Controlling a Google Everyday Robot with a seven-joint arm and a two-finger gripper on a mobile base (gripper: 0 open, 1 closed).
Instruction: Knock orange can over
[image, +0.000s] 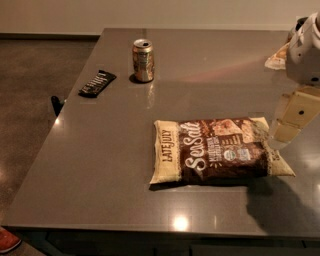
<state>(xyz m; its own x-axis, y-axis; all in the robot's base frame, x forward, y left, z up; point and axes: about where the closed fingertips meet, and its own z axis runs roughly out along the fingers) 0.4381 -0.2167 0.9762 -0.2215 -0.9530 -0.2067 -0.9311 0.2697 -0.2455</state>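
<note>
The orange can (143, 60) stands upright at the far left-middle of the grey table (100, 165), its silver top and pull tab showing. My gripper (289, 125) hangs at the right edge of the camera view, above the right end of a chip bag, far to the right of the can and nearer the camera. It holds nothing that I can see.
A brown and cream chip bag (217, 150) lies flat in the middle right of the table. A flat black bar wrapper (97, 83) lies left of the can near the table's left edge. A pale finger of my gripper hangs at the far right. The floor is to the left.
</note>
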